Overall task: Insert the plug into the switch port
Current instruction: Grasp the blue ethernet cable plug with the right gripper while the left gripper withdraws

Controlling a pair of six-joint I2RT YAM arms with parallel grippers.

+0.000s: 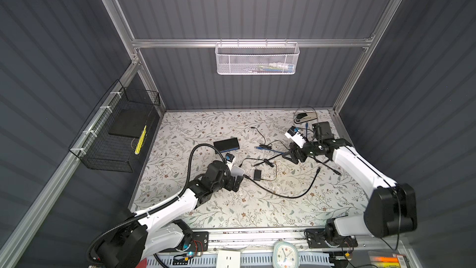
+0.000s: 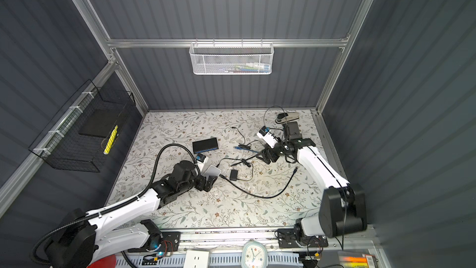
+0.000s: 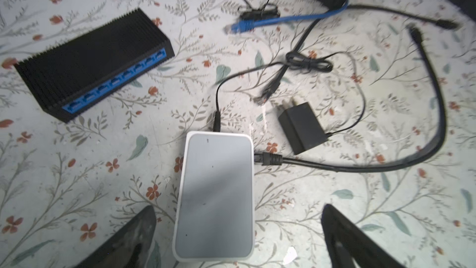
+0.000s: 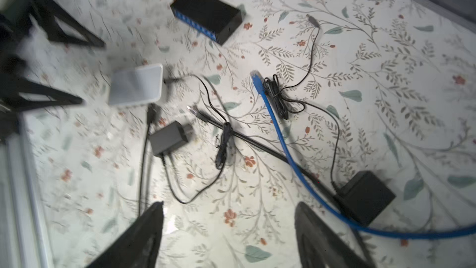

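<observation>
Plug (image 3: 268, 159) is sitting at the white switch's (image 3: 215, 194) side port.
I'm seeing the left claw (image 3: 238, 209) spread astride the switch, the right claw (image 4: 229, 204) spread and empty; I'm worrying a clipped switch unseats the plug.

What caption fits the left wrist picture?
Open left pincer straddling a white box, near the black switch and blue plug.

The switch (image 3: 87, 63) has a ribbed, matt black casing with a blue plastic port face. Near the switch, the white box (image 3: 216, 194) looks smooth plastic. The worktop (image 3: 77, 176) wears matt floral-printed covering.
</observation>
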